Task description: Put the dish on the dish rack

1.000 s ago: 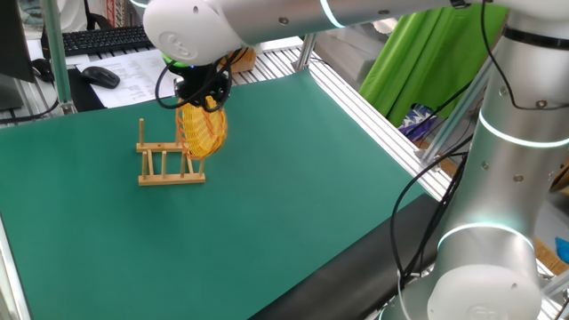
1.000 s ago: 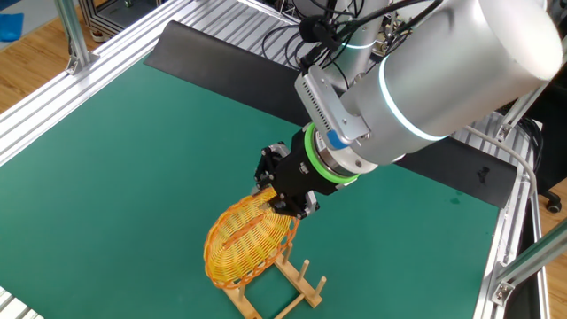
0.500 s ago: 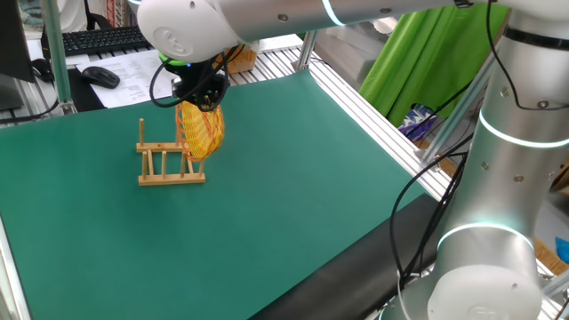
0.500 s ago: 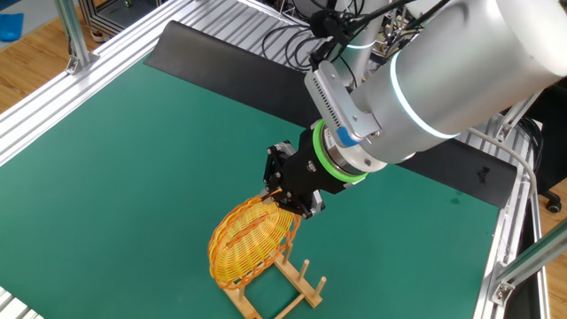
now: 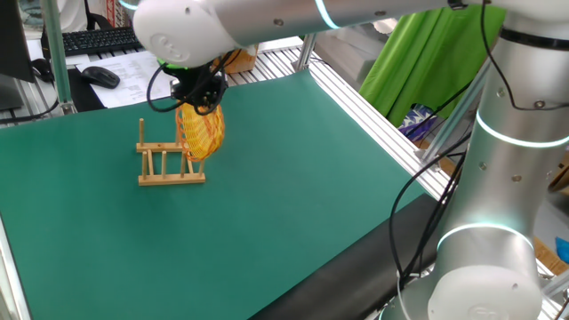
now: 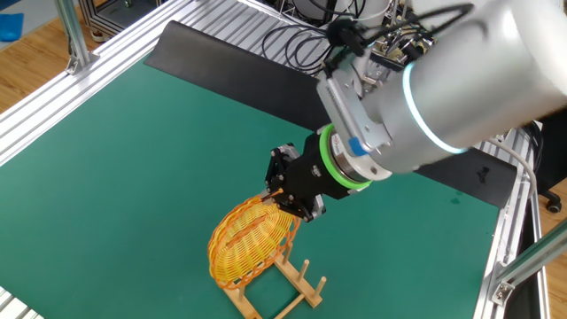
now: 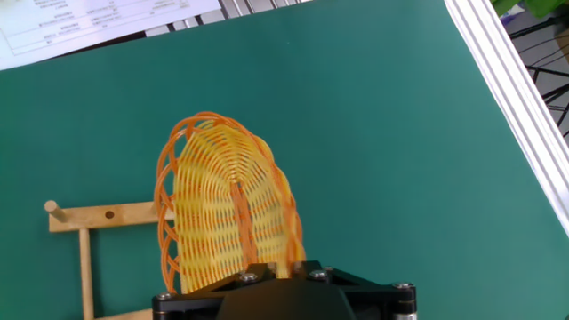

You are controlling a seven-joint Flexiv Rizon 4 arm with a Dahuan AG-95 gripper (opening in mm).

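Note:
The dish (image 5: 202,132) is a yellow-orange woven plate, held on edge at the right end of the dish rack (image 5: 169,162). My gripper (image 5: 197,96) is shut on the dish's upper rim. In the other fixed view the dish (image 6: 251,238) stands tilted with its lower rim between the rack's pegs (image 6: 283,285), under my gripper (image 6: 287,193). In the hand view the dish (image 7: 228,213) fills the middle, a rack rail (image 7: 98,215) shows at the left, and my gripper (image 7: 277,265) holds its near rim.
A green mat (image 5: 293,169) covers the table. A keyboard (image 5: 105,38), a mouse (image 5: 100,76) and papers lie beyond the far edge. Aluminium rails (image 5: 373,107) run along the right side. Cables (image 6: 301,44) lie behind the mat.
The gripper and dish have hardly moved over the rack's end; the dish stands about as upright as a second ago.

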